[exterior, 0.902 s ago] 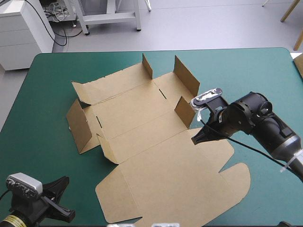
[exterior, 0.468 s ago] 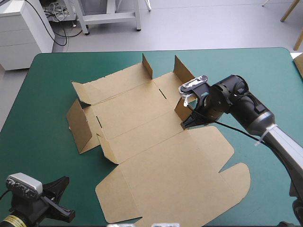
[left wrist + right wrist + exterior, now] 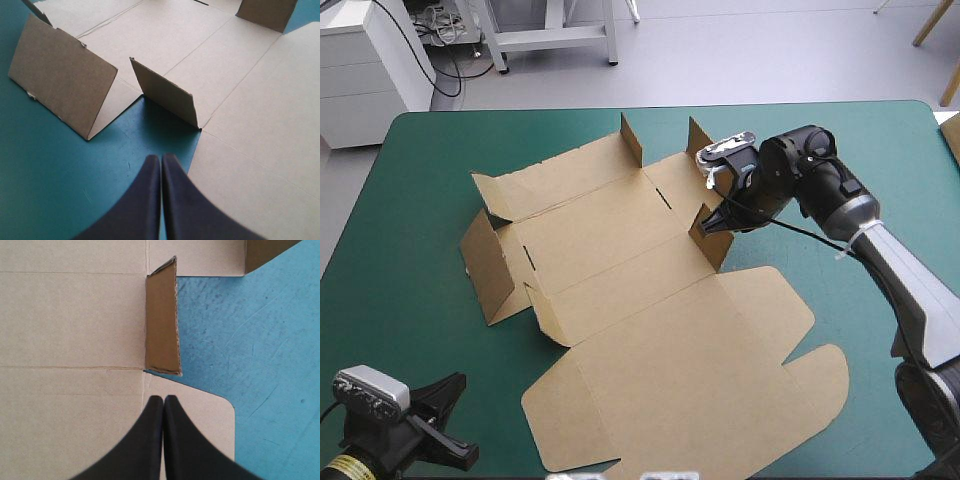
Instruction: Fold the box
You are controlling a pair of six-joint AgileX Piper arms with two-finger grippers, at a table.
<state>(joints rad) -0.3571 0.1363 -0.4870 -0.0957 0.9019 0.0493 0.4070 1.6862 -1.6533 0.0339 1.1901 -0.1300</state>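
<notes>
1. Right tool (image 3: pixel 163 400): we note both black fingers pressed together into a single point, with nothing between them. The point hangs over the box (image 3: pixel 650 330), above a round-cornered tab at the right end of the lid panel (image 3: pixel 700 390).
2. Just ahead of that point stands a short side flap (image 3: pixel 162 320), upright on its crease. Nothing lies between the point and the flap. The tool does not touch the board beneath it.
3. Farther ahead on the same side of the box stands a second upright flap (image 3: pixel 265 252), with bare teal-green cover between the two flaps. In the high view the right arm hides part of it.
4. Left tool (image 3: pixel 161 159): the fingers are likewise together and empty. It sits over bare cover by the near left corner of the worktop (image 3: pixel 410 200), off the box and beside the lid panel's left edge.
5. Ahead of the left tool we see a small raised flap (image 3: pixel 165 95). Beside that flap a larger side panel (image 3: pixel 62 95) is tilted up from the cover.
6. The box is a brown cut sheet at the middle of the worktop. Its base and lid panel are flat, and the lid panel reaches toward the near edge.
7. A tan edge (image 3: pixel 952 138) shows at the worktop's right side, and we cannot tell what it is.
</notes>
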